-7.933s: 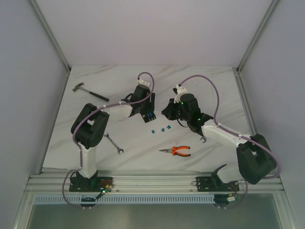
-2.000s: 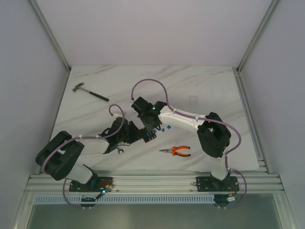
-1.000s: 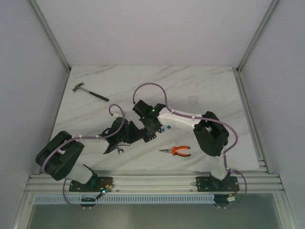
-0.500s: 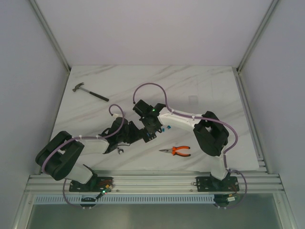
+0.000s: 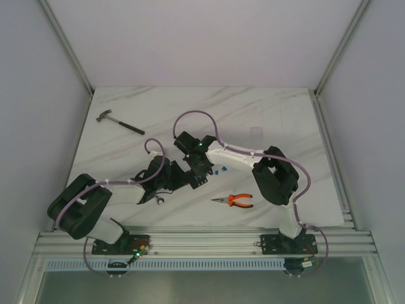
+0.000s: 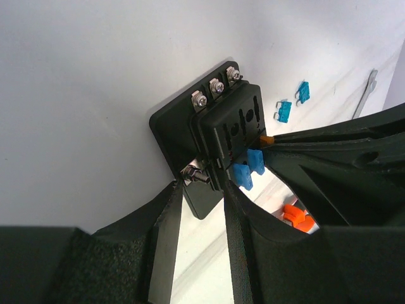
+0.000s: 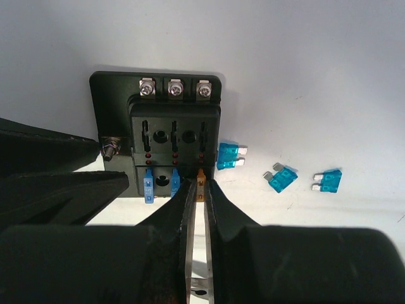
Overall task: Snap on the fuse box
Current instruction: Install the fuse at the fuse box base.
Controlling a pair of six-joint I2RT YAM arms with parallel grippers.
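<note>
White marbled table (image 5: pixel 266 114), fuse box (image 7: pixel 171 136), pale walls (image 5: pixel 209 38)

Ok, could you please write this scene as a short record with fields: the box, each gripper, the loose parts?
fuse box: two blue fuses seated in its front row
left gripper: shut on the fuse box's side
right gripper: shut on an orange fuse at the slot beside them
loose fuses: three blue, beside the box
tools: pliers, hammer

left end effector (image 5: pixel 185 181) | right end effector (image 5: pixel 200 172) | both at fuse box (image 5: pixel 199 182)
</note>
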